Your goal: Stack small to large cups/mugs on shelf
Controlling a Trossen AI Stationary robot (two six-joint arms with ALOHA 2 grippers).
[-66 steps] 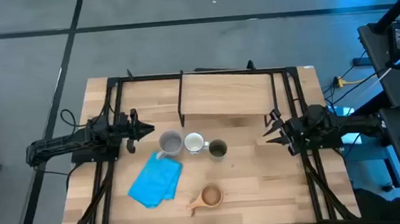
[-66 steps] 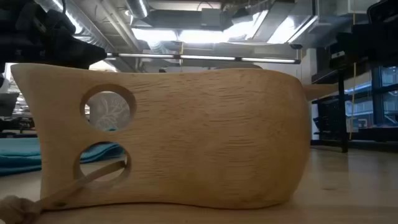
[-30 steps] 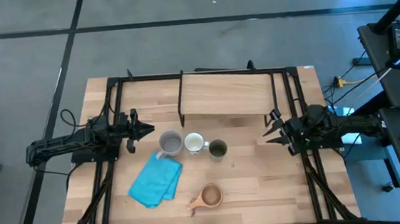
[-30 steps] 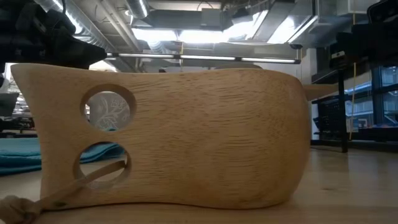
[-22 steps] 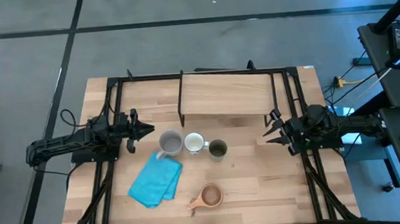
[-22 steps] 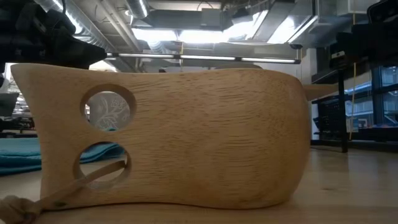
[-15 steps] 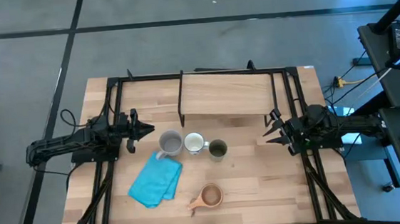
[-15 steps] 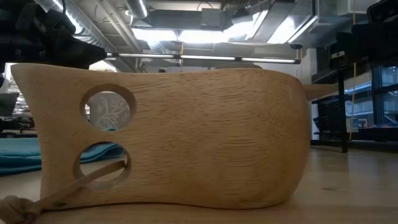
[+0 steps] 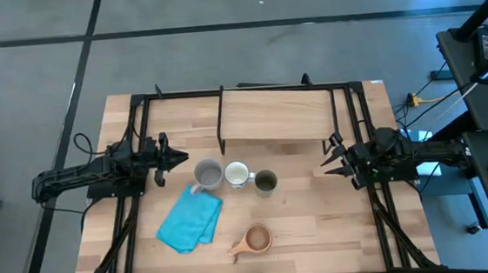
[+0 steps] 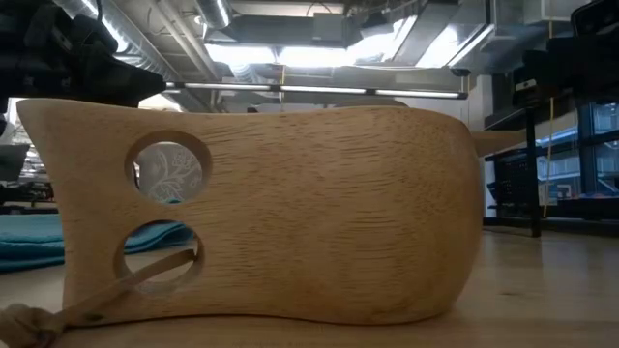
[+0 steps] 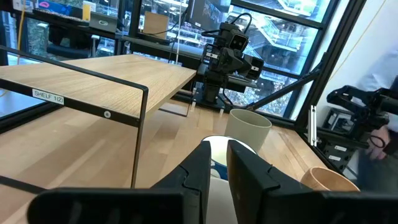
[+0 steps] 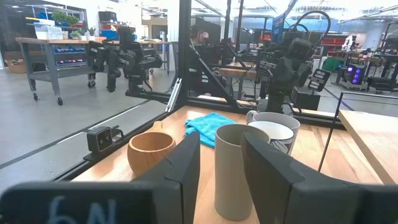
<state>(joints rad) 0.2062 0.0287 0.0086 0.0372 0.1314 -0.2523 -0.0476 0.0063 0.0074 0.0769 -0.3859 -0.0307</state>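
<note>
**Nothing has budged since the earlier shots**

Compared with the frames from a couple of seconds back, it's all identical: both arms parked, every cup in the same spot.

The left pincer (image 9: 179, 159) hovers at the left side of the desk (image 9: 321, 226), just beside the grey mug (image 9: 208, 174), fingers spread a little with a narrow gap. The right pincer (image 9: 329, 159) sits on the right side, well apart from the cups, fingers spread wider.

The grey mug, white mug (image 9: 236, 174) and olive-green tumbler (image 9: 266, 182) stand in a row in front of the shelf (image 9: 277, 115), whose top board carries nothing. The blue cloth (image 9: 189, 220) lies nearer the front, and the brown wooden cup (image 9: 256, 238) sits alone by the front edge.

What's hard to see: the low view is about half blocked by the wooden cup (image 10: 280, 213) sitting right up against the lens, with only a sliver of cloth (image 10: 29, 242) showing. In the left wrist view the white mug (image 11: 221, 158) is mostly hidden behind the fingers (image 11: 249, 177) and the wooden cup (image 11: 326, 180) is partly hidden by the gripper. A person's hand and sleeve (image 11: 379, 134) poke in at the frame edge.
</note>
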